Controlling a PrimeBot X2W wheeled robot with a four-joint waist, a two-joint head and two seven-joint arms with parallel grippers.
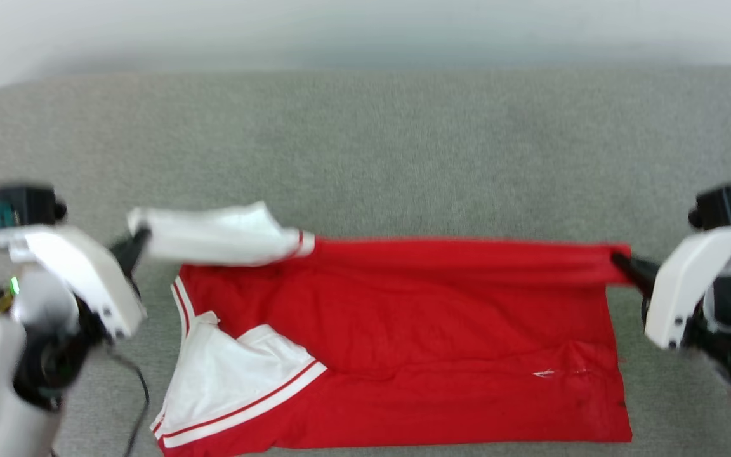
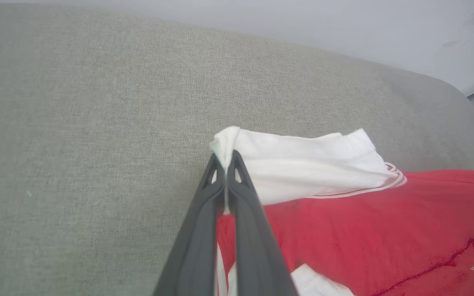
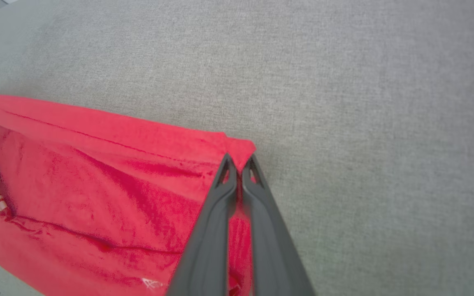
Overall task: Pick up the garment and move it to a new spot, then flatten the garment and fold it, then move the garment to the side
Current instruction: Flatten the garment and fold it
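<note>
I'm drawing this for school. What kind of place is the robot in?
Probably an indoor test room set up for folding clothes, though that's a guess: a grey fabric-covered surface, a plain pale wall behind it, and one red T-shirt spread on it.

A grey-green, cloth-covered bench [image 1: 403,139] with rounded far corners, perhaps padded, carries the garment [image 1: 416,343]: red body spread across its near half, white sleeves toward the left, far edge stretched straight.
</note>
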